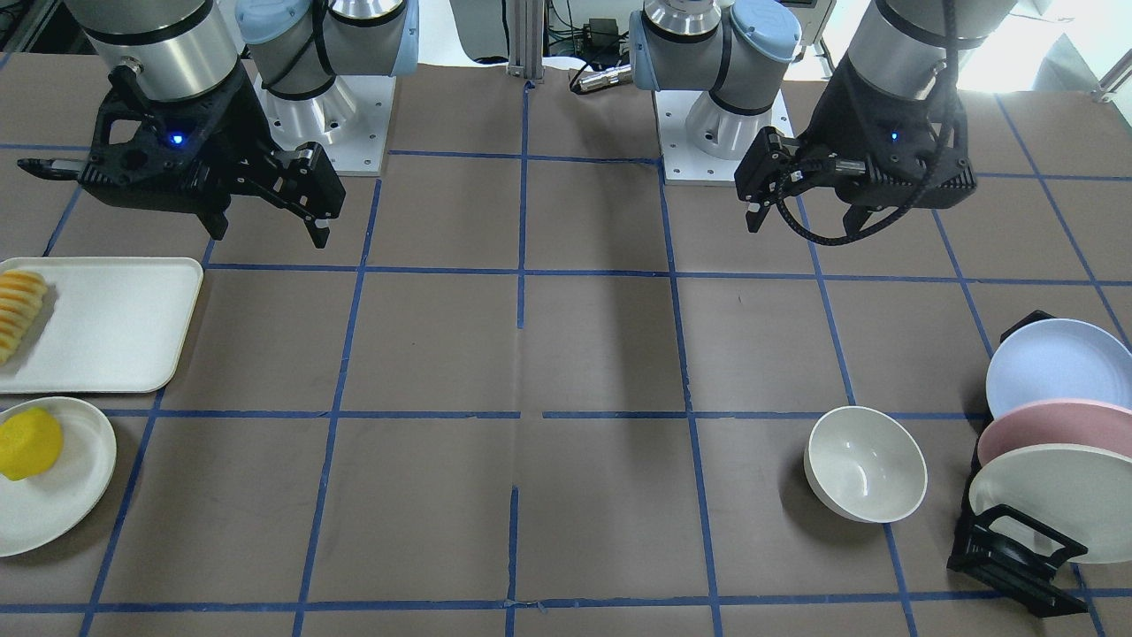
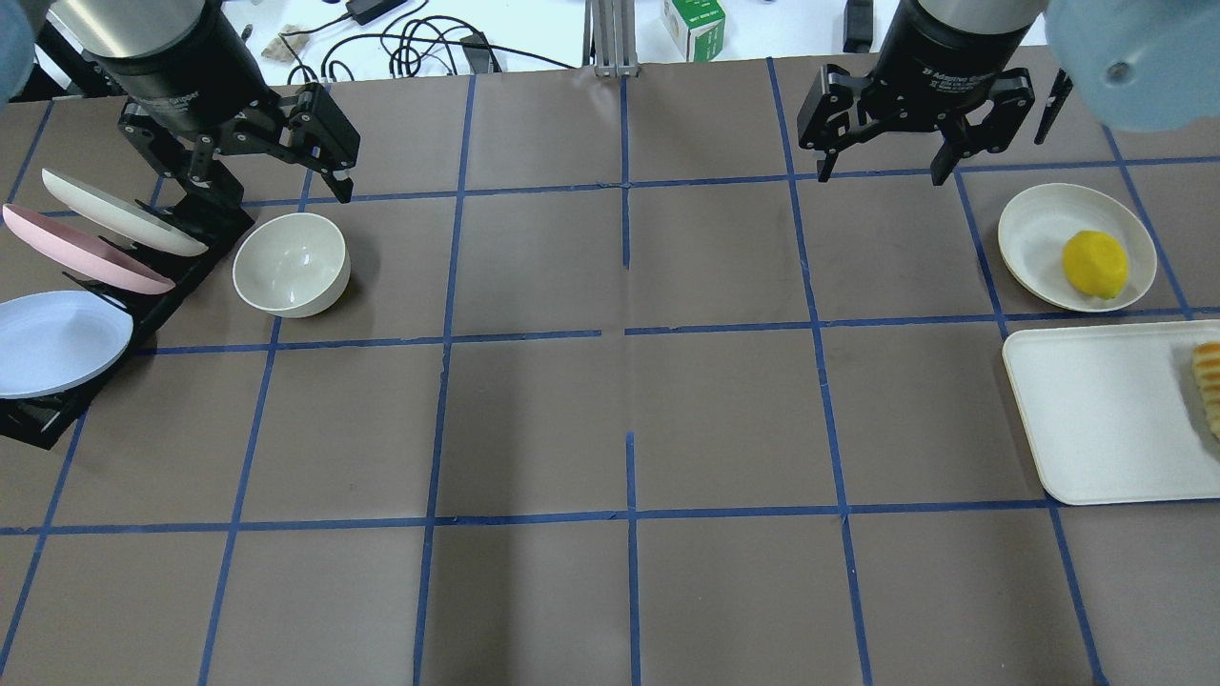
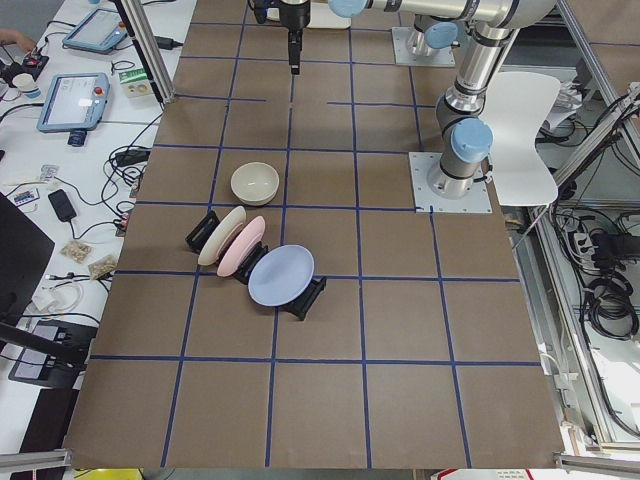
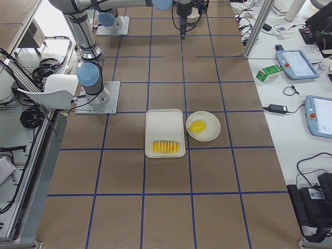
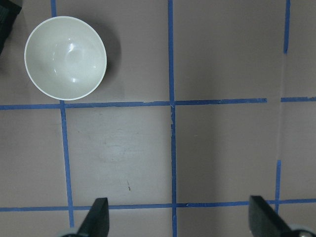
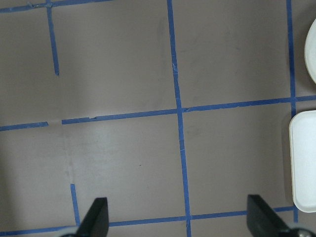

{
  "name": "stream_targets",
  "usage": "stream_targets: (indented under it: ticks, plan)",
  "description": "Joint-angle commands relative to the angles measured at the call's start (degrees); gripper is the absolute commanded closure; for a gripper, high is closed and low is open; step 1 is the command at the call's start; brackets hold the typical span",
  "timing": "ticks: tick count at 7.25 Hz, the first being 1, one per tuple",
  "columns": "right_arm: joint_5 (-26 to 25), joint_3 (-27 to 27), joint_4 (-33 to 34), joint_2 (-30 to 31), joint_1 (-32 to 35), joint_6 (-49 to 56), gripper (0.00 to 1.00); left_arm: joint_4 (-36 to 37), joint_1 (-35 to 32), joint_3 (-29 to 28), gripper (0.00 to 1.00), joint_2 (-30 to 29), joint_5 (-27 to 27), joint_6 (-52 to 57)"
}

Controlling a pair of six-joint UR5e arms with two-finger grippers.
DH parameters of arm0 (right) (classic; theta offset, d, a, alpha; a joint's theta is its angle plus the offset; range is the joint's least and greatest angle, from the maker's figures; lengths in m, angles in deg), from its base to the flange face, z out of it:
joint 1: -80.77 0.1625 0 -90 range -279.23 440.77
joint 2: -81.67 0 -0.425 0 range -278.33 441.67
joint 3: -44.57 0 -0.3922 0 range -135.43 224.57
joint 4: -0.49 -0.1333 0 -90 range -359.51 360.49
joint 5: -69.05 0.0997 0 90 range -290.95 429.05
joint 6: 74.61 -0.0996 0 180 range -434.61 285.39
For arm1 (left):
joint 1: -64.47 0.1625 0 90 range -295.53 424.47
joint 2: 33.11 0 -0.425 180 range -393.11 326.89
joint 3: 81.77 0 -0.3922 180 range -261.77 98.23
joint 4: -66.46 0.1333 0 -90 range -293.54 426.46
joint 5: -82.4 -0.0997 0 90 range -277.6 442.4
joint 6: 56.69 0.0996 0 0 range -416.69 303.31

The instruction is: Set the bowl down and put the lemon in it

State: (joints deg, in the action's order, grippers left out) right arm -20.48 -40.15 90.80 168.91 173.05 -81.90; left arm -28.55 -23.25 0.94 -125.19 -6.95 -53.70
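The off-white bowl (image 1: pixel 865 464) stands upright and empty on the brown table, next to the plate rack; it also shows in the overhead view (image 2: pixel 291 264), the exterior left view (image 3: pixel 254 183) and the left wrist view (image 5: pixel 65 58). The yellow lemon (image 1: pixel 29 442) lies on a flat off-white plate (image 1: pixel 75 495) at the other end of the table, as the overhead view (image 2: pixel 1094 264) and the exterior right view (image 4: pixel 197 126) also show. My left gripper (image 2: pixel 253 181) hangs open and empty above the table, just behind the bowl. My right gripper (image 2: pixel 880 176) hangs open and empty, left of the lemon's plate (image 2: pixel 1034 229).
A black rack (image 2: pixel 57 410) holds three tilted plates, off-white, pink and blue, beside the bowl. A white tray (image 2: pixel 1096 419) with a row of sliced fruit (image 2: pixel 1209 381) lies next to the lemon's plate. Blue tape lines grid the table.
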Motion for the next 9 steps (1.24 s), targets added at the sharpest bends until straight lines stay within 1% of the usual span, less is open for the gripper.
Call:
stream_targets:
  ticks: [1, 2, 3, 4, 5, 6, 7, 8, 9]
  plan:
    - [-0.13, 0.09, 0.03, 0.13, 0.00, 0.09, 0.00, 0.00, 0.00, -0.09, 0.00, -0.02, 0.06, 0.00]
    - [-0.21, 0.09, -0.05, 0.04, -0.09, 0.09, 0.00, 0.26, 0.35, -0.18, 0.00, -0.46, -0.03, 0.09]
    - [-0.21, 0.18, 0.38, -0.05, -0.18, 1.39, 0.00, 1.13, 1.83, 0.25, 0.00, -1.07, 0.23, 3.39]
    - [-1.78, 0.26, 0.47, -0.31, -1.66, 5.24, 0.00, 5.23, 5.15, 0.95, 0.00, -4.04, -0.11, 9.78]
    - [-2.23, 0.35, 0.39, -1.53, -7.33, 10.93, 0.00, 7.71, 9.62, 1.39, 0.00, -8.24, 0.41, 11.76]
    - [-1.89, -0.08, 1.52, -2.50, -15.13, 19.17, 0.00, 12.87, 13.06, 1.57, 0.00, -12.64, 0.32, 17.87]
    - [-1.36, -0.44, 4.57, -4.86, -21.47, 27.77, 0.00, 13.62, 16.75, 1.58, 0.00, -16.07, 0.32, 23.15]
    - [-1.44, -0.53, 5.74, -7.41, -26.06, 34.04, 0.00, 17.37, 18.61, 1.84, 0.00, -19.33, 0.32, 27.47]
    - [-1.79, -0.79, 7.57, -11.09, -29.24, 36.54, 0.00, 23.06, 18.89, 2.80, 0.00, -23.01, 0.24, 28.64]
